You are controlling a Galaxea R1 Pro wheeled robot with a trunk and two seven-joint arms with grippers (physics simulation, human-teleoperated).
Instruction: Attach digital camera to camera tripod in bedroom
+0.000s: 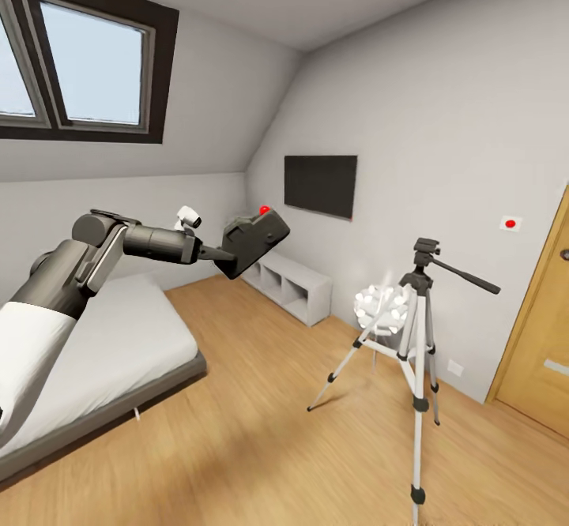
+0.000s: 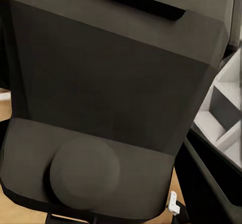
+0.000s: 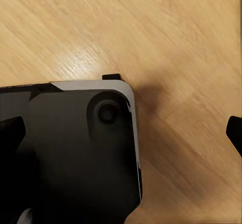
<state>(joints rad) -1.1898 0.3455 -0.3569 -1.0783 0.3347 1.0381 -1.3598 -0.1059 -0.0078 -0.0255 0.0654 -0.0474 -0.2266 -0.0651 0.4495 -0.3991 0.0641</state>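
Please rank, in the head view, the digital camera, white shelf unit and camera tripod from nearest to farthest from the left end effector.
1. Digital camera: held in the left end effector.
2. White shelf unit: against the wall, just beyond the camera.
3. Camera tripod: standing far right, near the door.

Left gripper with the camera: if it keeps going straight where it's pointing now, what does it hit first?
Likely the low white shelf unit by the far wall. The left gripper, holding the digital camera, points that way, and the camera would arrive first. Depth is unclear. The camera tripod stands well off to the side.
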